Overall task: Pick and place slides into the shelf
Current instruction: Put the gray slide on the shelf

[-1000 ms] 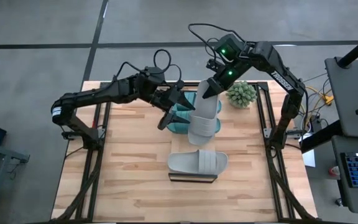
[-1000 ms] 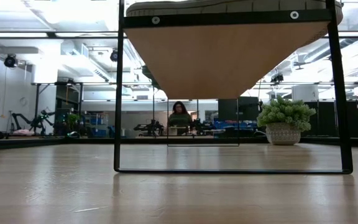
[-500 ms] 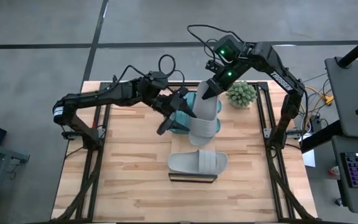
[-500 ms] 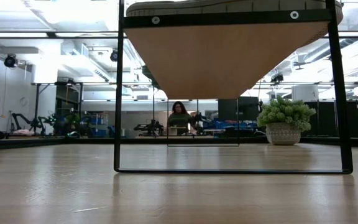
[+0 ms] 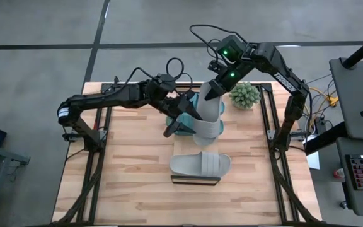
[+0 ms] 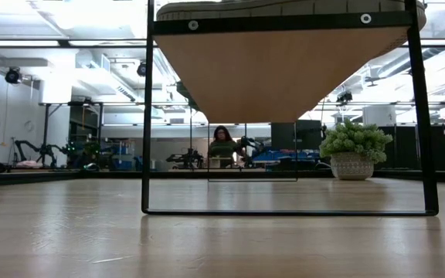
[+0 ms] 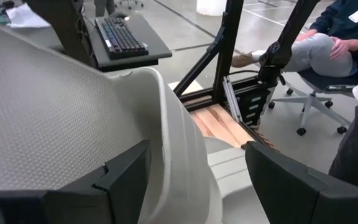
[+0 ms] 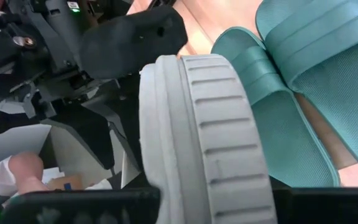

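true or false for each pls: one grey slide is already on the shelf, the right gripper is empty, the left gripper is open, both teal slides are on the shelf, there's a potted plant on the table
1. One grey slide lies on the shelf. True.
2. The right gripper is empty. False: it is shut on the second grey slide, holding it at one end.
3. The left gripper is open. True: its fingers stand apart on either side of the held grey slide.
4. Both teal slides are on the shelf. True: they lie on the shelf beneath the held slide.
5. A potted plant stands on the table. True, near the far right corner.
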